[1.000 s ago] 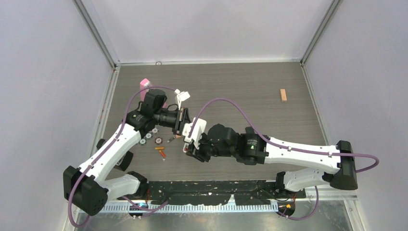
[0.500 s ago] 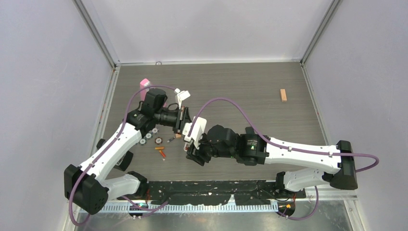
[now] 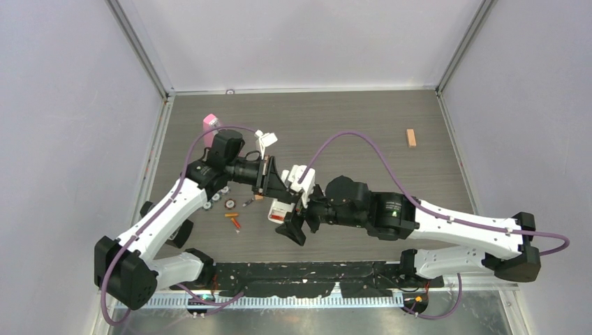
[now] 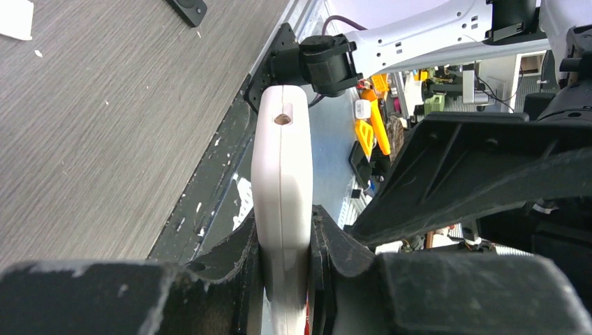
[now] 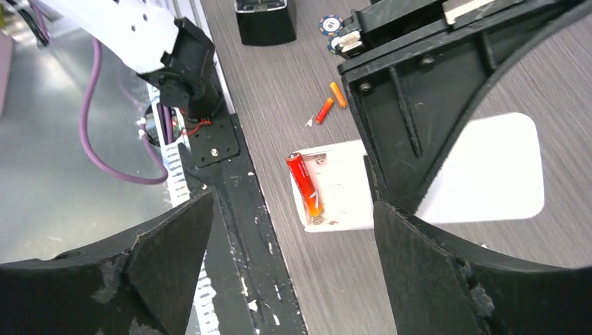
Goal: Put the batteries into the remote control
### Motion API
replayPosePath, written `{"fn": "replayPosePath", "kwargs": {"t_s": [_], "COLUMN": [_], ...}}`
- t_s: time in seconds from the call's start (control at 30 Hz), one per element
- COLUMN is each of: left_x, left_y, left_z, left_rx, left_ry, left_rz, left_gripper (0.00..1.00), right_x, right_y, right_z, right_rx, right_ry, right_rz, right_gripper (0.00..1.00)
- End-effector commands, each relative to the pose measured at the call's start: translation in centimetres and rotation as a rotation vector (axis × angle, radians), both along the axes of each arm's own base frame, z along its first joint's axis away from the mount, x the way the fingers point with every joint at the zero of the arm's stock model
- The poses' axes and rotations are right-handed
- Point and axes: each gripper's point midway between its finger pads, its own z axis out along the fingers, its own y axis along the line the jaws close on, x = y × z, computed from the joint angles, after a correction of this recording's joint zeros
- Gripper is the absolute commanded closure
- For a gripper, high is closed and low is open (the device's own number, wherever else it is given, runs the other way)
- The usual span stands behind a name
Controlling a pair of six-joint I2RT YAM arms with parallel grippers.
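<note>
Over at the left of the counter (image 3: 335, 118), a small pink block (image 3: 211, 124) lies near the back corner. The left arm (image 3: 164, 213) reaches in from that side, and a few small round discs (image 3: 220, 198) sit in a cluster just beside its forearm. A little nearer the front edge lie two loose batteries (image 3: 234, 220). They are orange-red, close together, and touch nothing else. The right wrist view shows them at a slight angle to each other on the bare wood grain.

Next along, the left jaws are clamped tight on the remote control (image 4: 281, 202), pinching it across its thin sides. From the left wrist it shows edge-on, with its free end pointing toward the near edge of the counter. From the right wrist the back of the remote faces the camera. The battery bay at the free end is uncovered, and one red battery (image 5: 305, 183) lies in it along one side. The remote hangs well above the counter.

To the right, the right arm (image 3: 433, 223) comes in high across the front. Its jaws are spread wide with nothing between them but air, poised over the open end of the remote, one on either side of the bay.

Far to the right and toward the back, a tan wooden block (image 3: 411, 137) lies alone, well apart from everything else.
</note>
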Motion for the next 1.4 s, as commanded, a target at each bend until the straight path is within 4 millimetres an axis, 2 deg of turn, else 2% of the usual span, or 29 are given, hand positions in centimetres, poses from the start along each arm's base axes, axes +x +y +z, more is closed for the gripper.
{"fn": "replayPosePath", "kwargs": {"t_s": [0.0, 0.1, 0.17, 0.3, 0.47, 0.5, 0.53, 0.63, 1.03, 1.2, 1.33, 1.37], "left_x": [-0.2, -0.1, 0.1, 0.6, 1.1, 1.1, 1.1, 1.1, 0.9, 0.8, 0.7, 0.7], "left_y": [-0.2, -0.1, -0.1, -0.2, -0.2, -0.2, -0.2, -0.2, -0.2, -0.2, -0.2, -0.2], "left_z": [0.6, 0.5, 0.5, 0.4, 0.5, 0.5, 0.5, 0.3, 0.3, 0.4, 0.2, 0.1], "left_rx": [-0.029, -0.031, -0.033, -0.040, -0.064, -0.066, -0.068, -0.066, -0.067, -0.071, -0.069, -0.068], "left_ry": [-0.013, -0.015, -0.015, -0.001, 0.019, 0.029, 0.033, 0.043, 0.051, 0.048, 0.052, 0.054], "left_rz": [-0.006, 0.017, 0.038, 0.098, 0.165, 0.174, 0.177, 0.182, 0.171, 0.170, 0.163, 0.163], "left_gripper": [1.00, 1.00, 1.00, 1.00, 1.00, 1.00, 1.00, 1.00, 1.00, 1.00, 1.00, 1.00], "right_x": [0.3, 1.2, 1.9, 2.0, 1.4, 1.3, 1.2, 1.0, 1.6, 1.9, 2.4, 2.4], "right_y": [-0.9, -1.9, -2.7, -3.2, -1.8, -1.3, -1.2, -0.4, 0.3, 0.5, 0.6, 0.7], "right_z": [3.3, 3.1, 2.4, 1.0, -0.5, -0.3, -1.1, -2.0, -0.9, -1.3, -1.7, -1.8], "right_rx": [0.106, 0.127, 0.137, 0.177, 0.269, 0.302, 0.297, 0.356, 0.481, 0.487, 0.491, 0.488], "right_ry": [0.083, 0.160, 0.244, 0.426, 0.611, 0.648, 0.675, 0.782, 0.848, 0.870, 0.872, 0.873], "right_rz": [-0.097, -0.226, -0.337, -0.470, -0.508, -0.512, -0.517, -0.538, -0.517, -0.523, -0.523, -0.521], "right_gripper": [0.08, 0.01, 0.04, 0.05, 0.05, 0.05, 0.05, 0.05, 0.05, 0.04, 0.01, 0.03]}}
